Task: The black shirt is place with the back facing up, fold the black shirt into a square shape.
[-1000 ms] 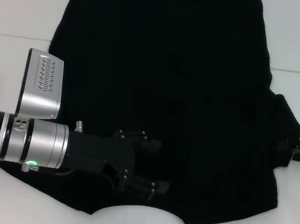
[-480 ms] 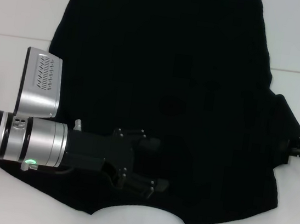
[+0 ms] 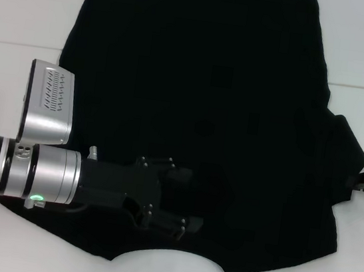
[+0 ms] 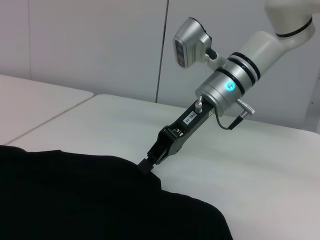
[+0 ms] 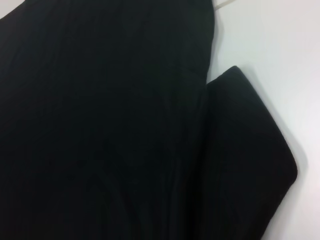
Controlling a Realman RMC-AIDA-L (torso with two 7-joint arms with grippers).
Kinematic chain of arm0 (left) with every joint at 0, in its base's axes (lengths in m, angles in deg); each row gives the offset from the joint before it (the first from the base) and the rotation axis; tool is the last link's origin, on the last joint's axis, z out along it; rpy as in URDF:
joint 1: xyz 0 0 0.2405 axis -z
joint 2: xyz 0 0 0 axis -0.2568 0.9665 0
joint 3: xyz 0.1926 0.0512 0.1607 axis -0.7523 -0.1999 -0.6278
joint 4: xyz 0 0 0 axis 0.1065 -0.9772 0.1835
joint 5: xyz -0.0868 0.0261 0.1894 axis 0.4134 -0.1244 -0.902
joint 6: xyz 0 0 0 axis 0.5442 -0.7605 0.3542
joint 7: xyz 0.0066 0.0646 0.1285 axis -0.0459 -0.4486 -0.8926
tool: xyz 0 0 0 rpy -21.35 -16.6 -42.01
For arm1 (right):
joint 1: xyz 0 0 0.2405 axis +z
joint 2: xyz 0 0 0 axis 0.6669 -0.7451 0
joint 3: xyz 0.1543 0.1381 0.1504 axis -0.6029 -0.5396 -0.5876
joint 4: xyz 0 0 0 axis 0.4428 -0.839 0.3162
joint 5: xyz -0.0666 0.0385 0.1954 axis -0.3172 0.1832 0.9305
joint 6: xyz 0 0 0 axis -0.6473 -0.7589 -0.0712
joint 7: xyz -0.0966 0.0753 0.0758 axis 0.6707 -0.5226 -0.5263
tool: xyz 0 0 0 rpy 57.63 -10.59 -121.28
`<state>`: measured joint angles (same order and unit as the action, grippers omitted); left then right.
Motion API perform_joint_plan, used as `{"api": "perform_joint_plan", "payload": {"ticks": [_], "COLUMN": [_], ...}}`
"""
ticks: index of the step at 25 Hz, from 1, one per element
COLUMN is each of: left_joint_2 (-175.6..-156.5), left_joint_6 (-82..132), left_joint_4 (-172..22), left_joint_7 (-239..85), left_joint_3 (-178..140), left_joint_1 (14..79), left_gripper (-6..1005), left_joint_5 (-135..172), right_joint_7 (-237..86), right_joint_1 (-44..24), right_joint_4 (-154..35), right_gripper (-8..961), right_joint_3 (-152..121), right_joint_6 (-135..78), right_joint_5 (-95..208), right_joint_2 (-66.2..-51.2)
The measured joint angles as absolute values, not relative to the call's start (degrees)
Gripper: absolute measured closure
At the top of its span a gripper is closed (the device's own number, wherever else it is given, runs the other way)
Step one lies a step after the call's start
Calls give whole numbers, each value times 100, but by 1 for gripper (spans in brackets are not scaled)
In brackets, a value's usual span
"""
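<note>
While our left hand hovered open over the black shirt, our right hand pinched the sleeve; next, we judged, fold inward.

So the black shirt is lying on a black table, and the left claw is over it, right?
Not quite. The table is white, not black, as the head view shows. The rest is right: the shirt is black and lies on the table, and the left claw is over it.

left gripper over shirt
</note>
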<state>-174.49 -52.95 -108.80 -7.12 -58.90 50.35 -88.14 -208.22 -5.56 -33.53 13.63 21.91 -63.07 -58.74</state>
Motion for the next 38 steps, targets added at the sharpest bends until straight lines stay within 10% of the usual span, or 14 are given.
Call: {"api": "perform_joint_plan", "payload": {"ticks": [6, 38], "left_joint_2": [-17456, -17469], "left_joint_6": [-5294, -5361], "left_joint_4": [-10880, -10858], "left_joint_7": [-714, -664], "left_joint_3": [-5890, -5917], "left_joint_1": [5030, 5068], "left_gripper": [49, 67], "left_joint_5": [-8800, -8761], "right_joint_7": [-20794, -19305], "right_joint_1": [-650, -943], "right_joint_4": [-3300, -3345], "right_gripper": [953, 904], "right_joint_3": [1294, 93], "right_joint_6": [2038, 1655], "right_joint_5": [-6262, -5647], "right_joint_2": [-5886, -5945]}}
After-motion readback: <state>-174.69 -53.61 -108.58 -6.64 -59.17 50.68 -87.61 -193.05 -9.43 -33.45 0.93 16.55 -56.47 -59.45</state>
